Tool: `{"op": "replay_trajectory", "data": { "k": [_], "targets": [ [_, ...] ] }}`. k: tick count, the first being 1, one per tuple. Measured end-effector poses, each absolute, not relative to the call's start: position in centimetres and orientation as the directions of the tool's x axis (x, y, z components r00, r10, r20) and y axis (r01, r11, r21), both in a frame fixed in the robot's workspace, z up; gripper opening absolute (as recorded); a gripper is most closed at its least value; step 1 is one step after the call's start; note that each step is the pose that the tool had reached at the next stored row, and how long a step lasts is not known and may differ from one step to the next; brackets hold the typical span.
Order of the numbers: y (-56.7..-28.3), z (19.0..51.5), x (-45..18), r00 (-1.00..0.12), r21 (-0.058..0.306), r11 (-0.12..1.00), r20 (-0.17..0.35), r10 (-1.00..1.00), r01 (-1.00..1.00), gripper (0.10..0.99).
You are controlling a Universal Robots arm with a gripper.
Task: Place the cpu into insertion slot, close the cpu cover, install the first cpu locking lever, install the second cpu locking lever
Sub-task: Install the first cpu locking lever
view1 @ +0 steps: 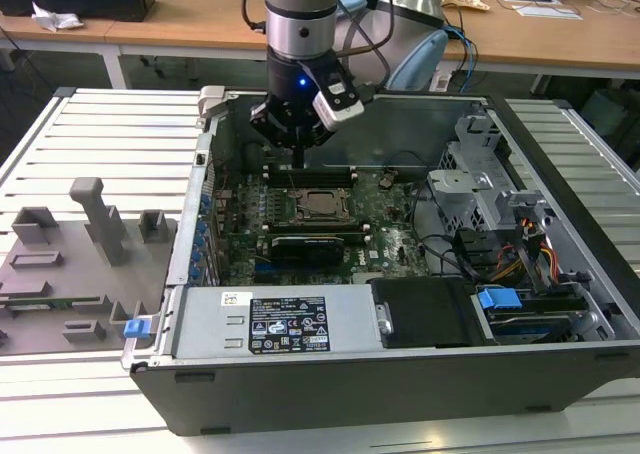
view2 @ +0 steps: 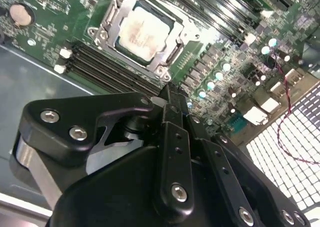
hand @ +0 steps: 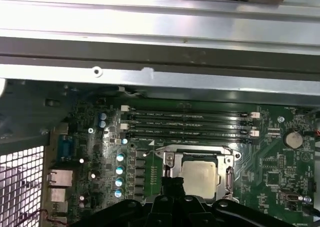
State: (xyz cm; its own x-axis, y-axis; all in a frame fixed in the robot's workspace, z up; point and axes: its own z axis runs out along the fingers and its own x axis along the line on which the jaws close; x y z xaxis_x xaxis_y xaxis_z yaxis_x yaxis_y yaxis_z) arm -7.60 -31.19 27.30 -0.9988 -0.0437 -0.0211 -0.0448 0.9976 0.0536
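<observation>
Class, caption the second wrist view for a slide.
Gripper hovers near the cpu, seated in the insertion slot on the motherboard.

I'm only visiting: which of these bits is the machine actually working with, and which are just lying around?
Job in hand:
cpu, seated in the board
cpu cover, framing it
pincer, hovering near them

Just lying about:
memory slots
coin battery
power supply box
grey tray outside the case

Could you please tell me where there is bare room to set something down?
Free: slatted table at the exterior view's left, beyond the grey fixture tray, and at its right, past the computer case. Crowded: motherboard under the gripper, cabled drive cage.
</observation>
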Motion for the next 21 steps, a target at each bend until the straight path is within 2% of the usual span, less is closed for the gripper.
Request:
{"op": "replay_trajectory", "data": {
  "k": [10,21],
  "targets": [
    [-31.2,26.5,-10.4,-0.998,0.071,0.996,-0.022,-0.051,-0.053,0.106],
    [-29.8,26.0,-10.5,-0.998,0.072,0.996,-0.022,-0.052,-0.053,0.106]
  ]
}}
